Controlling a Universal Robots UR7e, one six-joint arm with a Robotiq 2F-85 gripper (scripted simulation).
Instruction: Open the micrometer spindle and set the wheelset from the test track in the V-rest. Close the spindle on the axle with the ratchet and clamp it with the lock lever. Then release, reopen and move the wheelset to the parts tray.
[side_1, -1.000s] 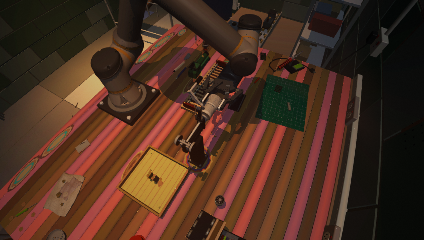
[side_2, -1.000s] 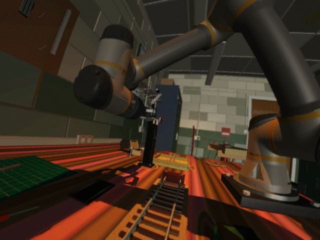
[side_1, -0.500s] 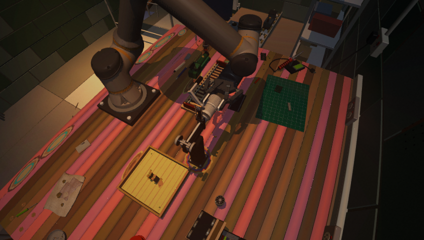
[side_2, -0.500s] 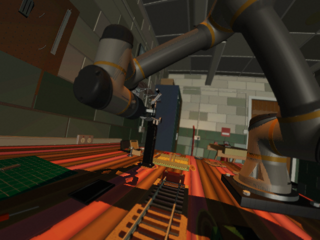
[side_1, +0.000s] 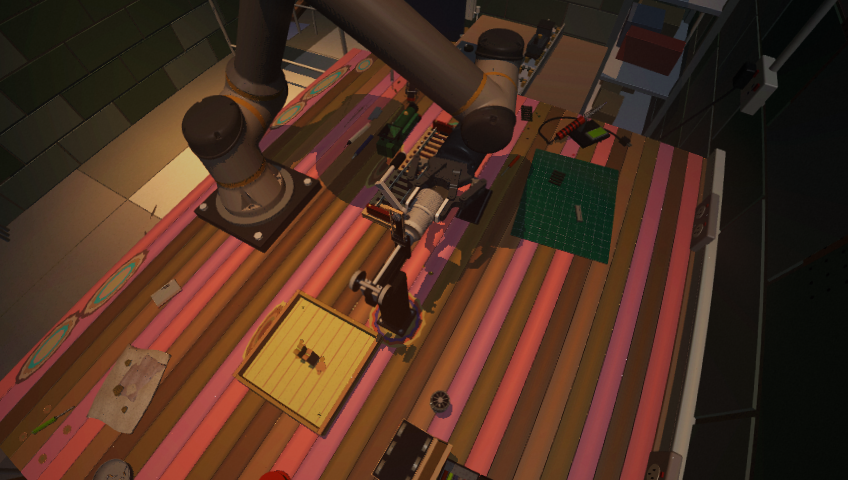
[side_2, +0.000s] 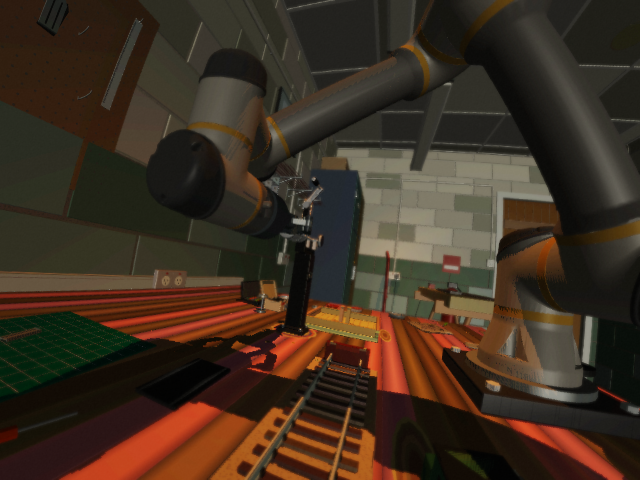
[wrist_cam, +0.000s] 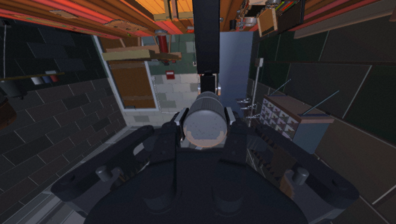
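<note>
The micrometer stands on a black post (side_1: 396, 306) near the middle of the bench, and its knurled grey ratchet thimble (wrist_cam: 205, 120) points back at my wrist. My gripper (wrist_cam: 204, 120) is closed on this thimble, with a finger pad on each side of it. In the side camera the thimble (side_1: 422, 215) shows as a pale cylinder under the wrist. The wheelset (side_1: 370, 286) sits in the V-rest on the post, one wheel standing out to the left. The lock lever (side_2: 313, 192) sticks up above the micrometer. The test track (side_1: 416, 156) lies behind the arm.
The robot's base (side_1: 256, 196) is bolted to the bench's left side. The yellow parts tray (side_1: 308, 358) lies just in front of the post. A green cutting mat (side_1: 566, 203) lies to the right, a green locomotive (side_1: 397, 128) by the track, and a small round part (side_1: 439, 401) near the front.
</note>
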